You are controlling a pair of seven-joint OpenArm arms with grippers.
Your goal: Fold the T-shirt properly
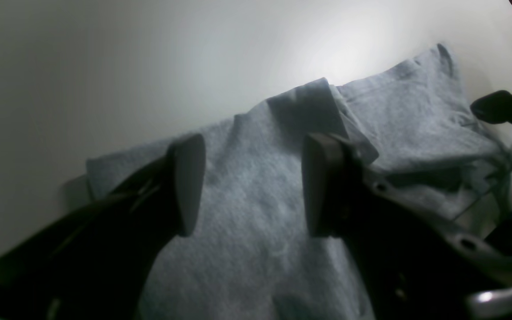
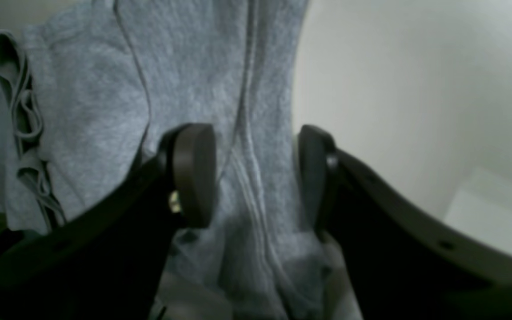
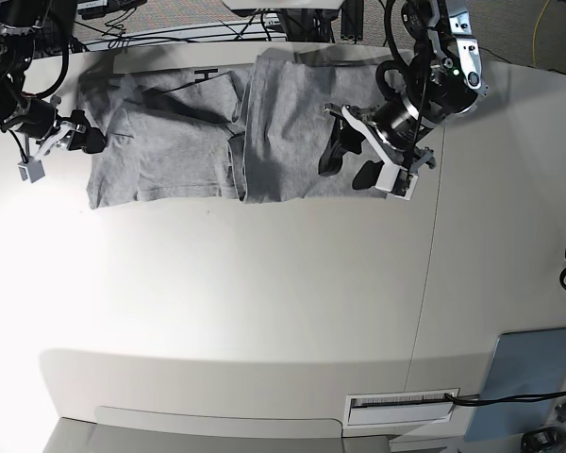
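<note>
Base view shows your heather-grey cotton T-shirt [image 3: 217, 142] half-folded along the frame's top, left gripper [image 3: 351, 162] and right gripper [image 3: 64, 134] both spread and empty, so pinch both layers at the edges before lifting.

bare table [image 3: 264, 283] below T-shirt [image 3: 170, 151]

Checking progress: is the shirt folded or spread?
Partly folded: the shirt lies as a long band on the table, one layer overlapping mid-way.
</note>
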